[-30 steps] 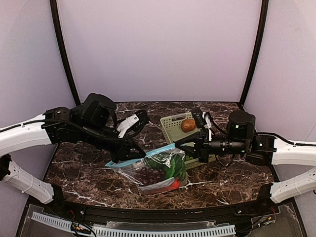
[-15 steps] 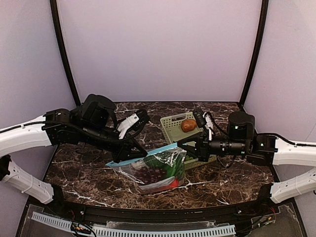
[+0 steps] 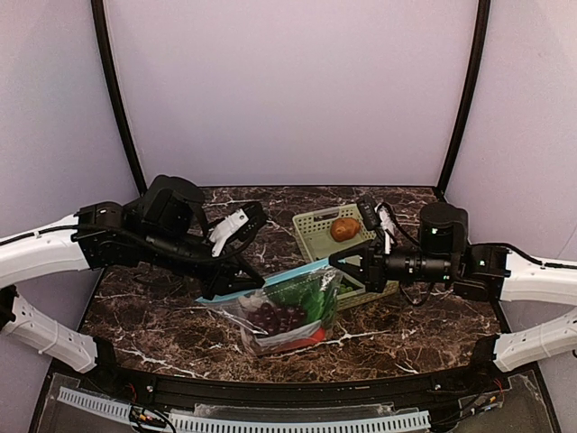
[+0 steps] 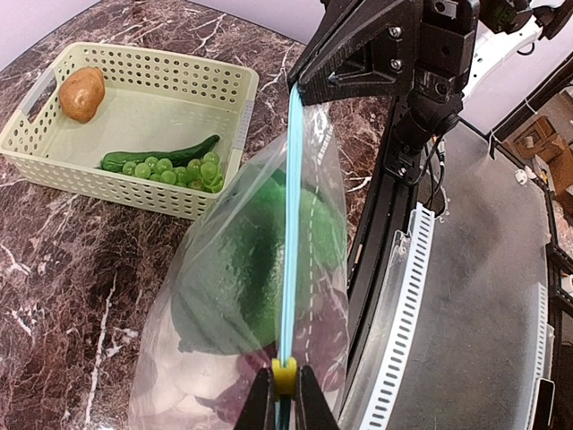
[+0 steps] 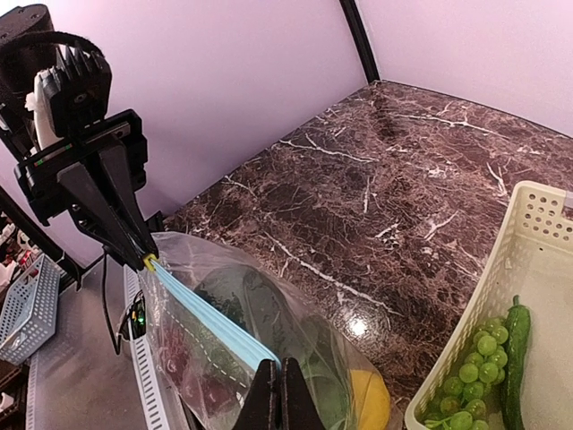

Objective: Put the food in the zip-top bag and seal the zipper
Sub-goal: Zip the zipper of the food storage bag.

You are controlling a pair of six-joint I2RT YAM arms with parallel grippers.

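Observation:
The clear zip-top bag (image 3: 287, 314) hangs between my two grippers, its bottom near the table. It holds purple grapes (image 3: 273, 318), a leafy green (image 3: 311, 296), a red pepper (image 3: 312, 338) and a yellow lemon (image 5: 372, 399). The teal-blue zipper (image 4: 289, 224) is stretched straight. My left gripper (image 4: 284, 399) is shut on the yellow slider (image 4: 284, 374) at the zipper's left end. My right gripper (image 5: 278, 381) is shut on the zipper's other end (image 5: 215, 313). A brown potato (image 3: 343, 228), green grapes (image 4: 175, 170) and a long green piece (image 4: 161, 157) lie in the basket.
The pale green lattice basket (image 3: 314, 225) stands just behind the right gripper, right of the middle. The black front rail and white slotted strip (image 3: 243, 419) run along the near table edge under the bag. Dark marble table (image 3: 144, 298) lies to the left.
The right gripper has moved a little right and up with its end of the zipper. The bag has shifted slightly left at the bottom and hangs more upright. The left gripper moved slightly left.

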